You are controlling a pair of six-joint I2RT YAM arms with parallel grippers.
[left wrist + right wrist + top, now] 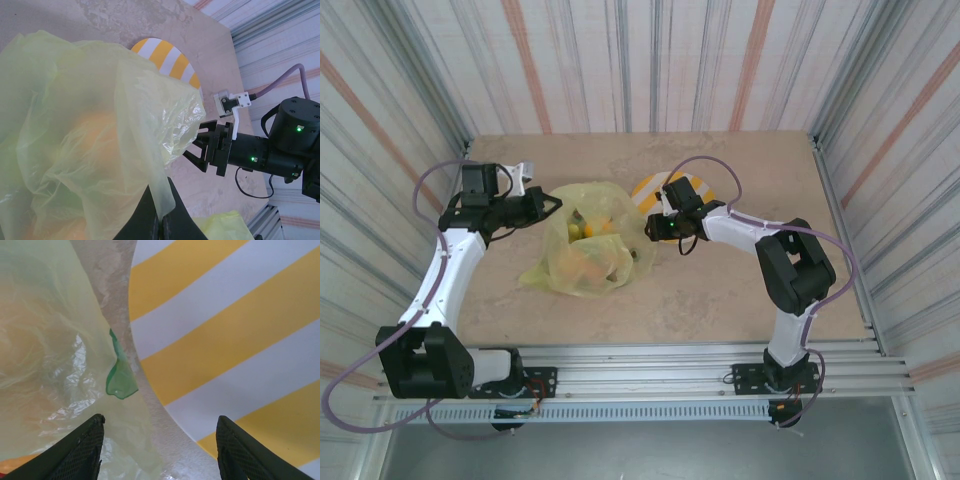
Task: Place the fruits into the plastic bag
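**Fruits Sit in the Bag While One Arm Holds Its Edge**

Seen from above, the plastic bag point(582, 285) lies left of the middle of the table point(720, 290). It is a crinkly yellow-green heap. The fruits point(595, 262) are inside it, and orange and yellow lumps show through the thin film. I cannot tell how many there are.

The left fingers point(548, 206) are at the upper left edge of the bag. In the left wrist view they sit at the bottom of the frame. They are pressed together and pinch a fold of the bag's film. The bag takes up the left and middle of that frame, with a soft orange glow from a fruit inside.

The right fingers point(653, 228) are just to the right of the bag, over the near edge of the striped plate point(642, 187). In the right wrist view the two dark fingers stand in the lower left and lower right of the frame. They are spread wide apart with nothing held between them. The yellow-and-white plate covers the right side of that frame and the bag covers the left. A thin strip of bare table runs between them. A small green bit sits at the bag's edge, just beside the plate's rim, and I cannot tell what it is.

In the left wrist view the right fingers point toward the bag from the right, very near its film.
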